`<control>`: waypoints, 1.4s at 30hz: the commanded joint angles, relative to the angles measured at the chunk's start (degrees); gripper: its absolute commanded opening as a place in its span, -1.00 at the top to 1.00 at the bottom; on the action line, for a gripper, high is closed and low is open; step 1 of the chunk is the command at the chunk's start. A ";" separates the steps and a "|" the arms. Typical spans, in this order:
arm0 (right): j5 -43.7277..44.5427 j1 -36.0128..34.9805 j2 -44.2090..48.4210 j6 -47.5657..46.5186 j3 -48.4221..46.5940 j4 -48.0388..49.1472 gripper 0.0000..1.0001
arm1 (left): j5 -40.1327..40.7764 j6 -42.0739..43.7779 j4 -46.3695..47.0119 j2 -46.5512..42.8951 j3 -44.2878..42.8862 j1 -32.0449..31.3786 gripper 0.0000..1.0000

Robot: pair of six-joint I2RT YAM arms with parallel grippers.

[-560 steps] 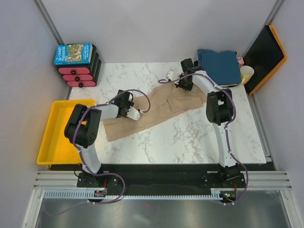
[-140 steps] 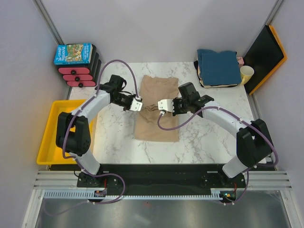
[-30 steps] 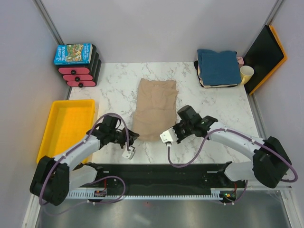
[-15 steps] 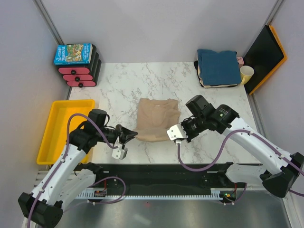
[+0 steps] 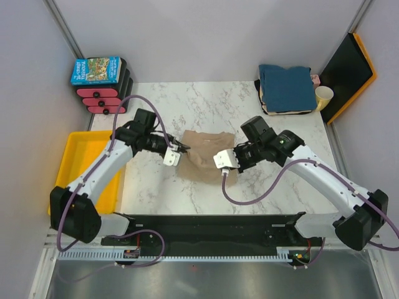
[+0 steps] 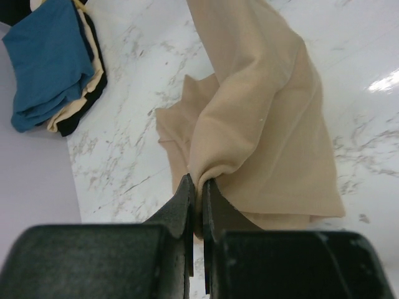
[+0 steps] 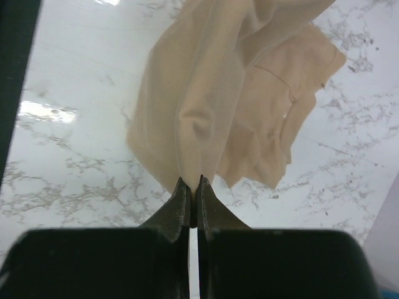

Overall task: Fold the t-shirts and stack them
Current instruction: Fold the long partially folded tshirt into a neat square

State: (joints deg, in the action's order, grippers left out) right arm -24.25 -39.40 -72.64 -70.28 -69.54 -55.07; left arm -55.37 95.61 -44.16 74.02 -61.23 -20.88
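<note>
Marble table (image 5: 274,187). Tan t-shirt (image 5: 202,159) mid-table, bunched, part lifted. Folded stack (image 5: 287,87) far right. Left gripper (image 6: 197,180) and right gripper (image 7: 190,179) each pinch a shirt edge tight. Risk: a thin pinch slips and the fold lands crooked.

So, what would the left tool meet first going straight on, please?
The left tool is shut on the tan t-shirt, so that cloth comes first; beyond, probably the marble table.

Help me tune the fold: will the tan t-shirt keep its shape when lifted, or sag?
Likely floppy: the tan t-shirt hangs in loose folds from the left gripper and right gripper. Probably light, since small pinches hold it.
</note>
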 commanded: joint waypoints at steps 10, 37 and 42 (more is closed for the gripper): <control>5.09 10.74 -17.52 -4.25 -6.39 17.88 1.00 | 2.11 2.56 8.74 14.83 -8.11 4.10 0.96; 18.33 13.38 -34.05 2.51 -7.11 44.15 0.03 | 5.63 -1.83 13.40 32.86 -19.19 6.29 0.30; 21.96 13.38 -34.76 5.68 -7.19 49.09 -0.26 | 6.94 -4.37 14.28 33.03 -19.10 6.82 -0.99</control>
State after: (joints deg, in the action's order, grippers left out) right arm -7.68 -26.09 -107.55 -68.90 -77.03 -15.77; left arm -49.01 94.32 -31.88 106.56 -79.24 -14.63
